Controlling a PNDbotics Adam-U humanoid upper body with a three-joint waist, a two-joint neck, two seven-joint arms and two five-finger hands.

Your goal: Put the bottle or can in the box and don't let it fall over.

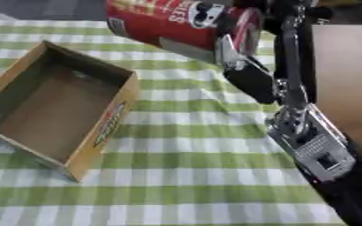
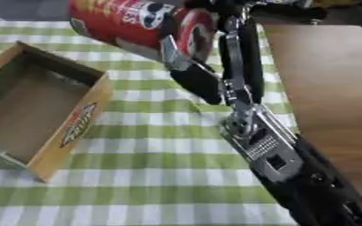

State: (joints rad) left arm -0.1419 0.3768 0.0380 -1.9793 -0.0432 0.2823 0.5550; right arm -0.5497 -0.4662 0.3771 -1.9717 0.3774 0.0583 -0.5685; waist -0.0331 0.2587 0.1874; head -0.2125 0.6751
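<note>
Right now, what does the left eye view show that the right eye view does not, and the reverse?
Only the left eye view shows the open brown cardboard box nearly whole, with its left wall and more green checked tablecloth around it. Only the right eye view shows a wider part of the bare brown wooden surface at the right; there the box is cut by the left edge. Both show the red cylindrical can, held tilted above the table by the right hand, to the upper right of the box. The left hand appears in neither.

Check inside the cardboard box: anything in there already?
The cardboard box shows only its bare brown floor. The near wall hides a strip of floor behind it. The red can is in the right robot hand.
</note>
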